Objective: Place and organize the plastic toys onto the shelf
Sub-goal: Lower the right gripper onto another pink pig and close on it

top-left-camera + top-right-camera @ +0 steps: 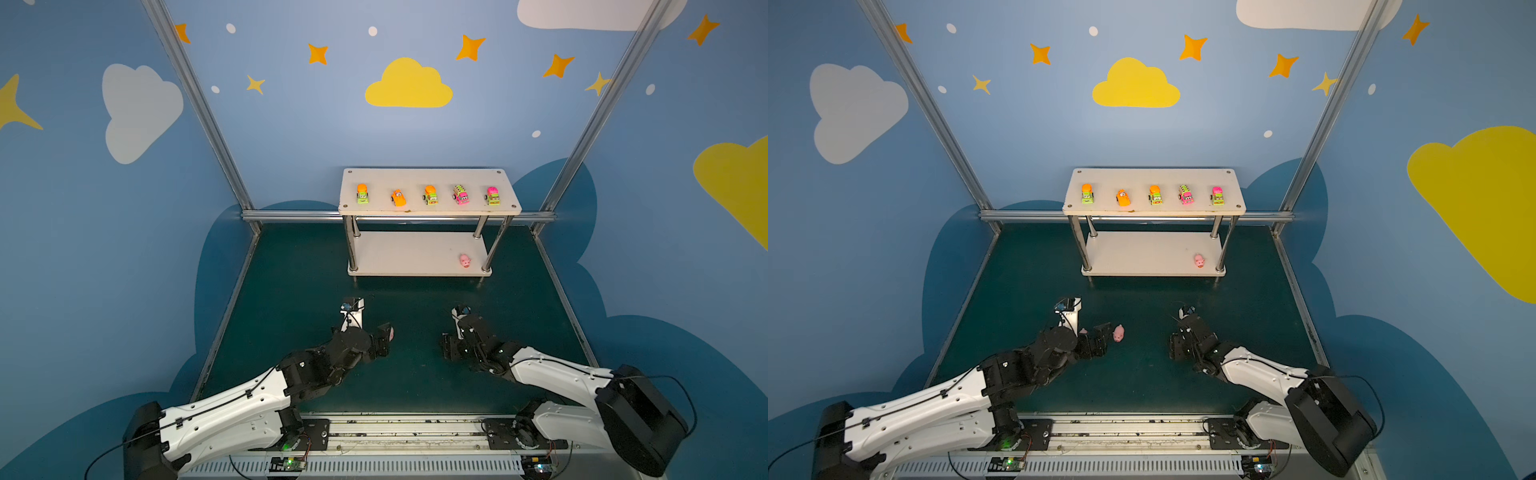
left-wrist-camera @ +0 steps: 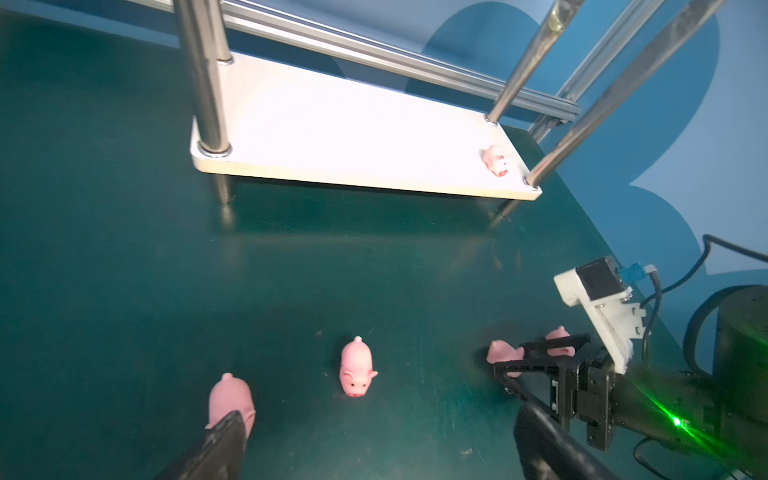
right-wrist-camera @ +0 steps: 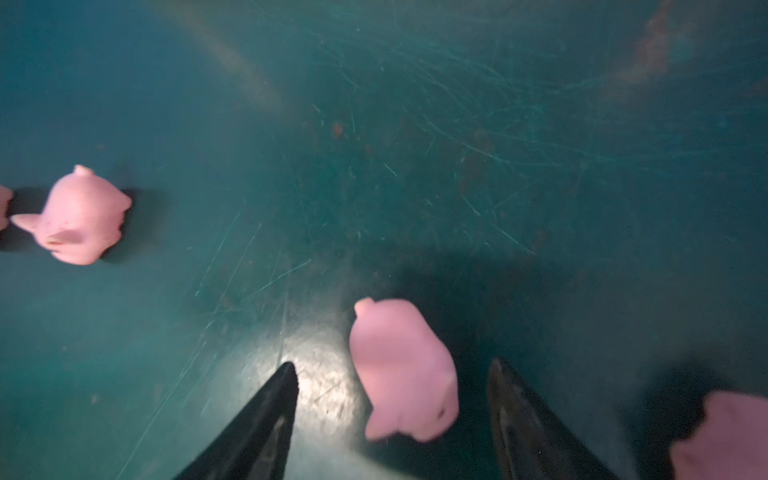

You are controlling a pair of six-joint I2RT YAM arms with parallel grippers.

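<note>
Pig pickup: the right gripper (image 3: 392,363) stands around a pig (image 3: 401,357) on the table (image 1: 316,270), not yet gripping it.
The pig lies between the spread fingers, with a gap on each side. I judge the next move is to close gently, lift, and carry it to the shelf (image 1: 428,210) at 12 o'clock. The lower board holds one placed pig (image 1: 465,260) at its 3 o'clock end, and the upper board holds five cars (image 1: 431,194). The right arm, at about 5 o'clock, bends its wrist down. The left gripper (image 2: 380,413), at 7 o'clock, is low, wide open and empty, with loose pigs (image 2: 355,372) near it.
</note>
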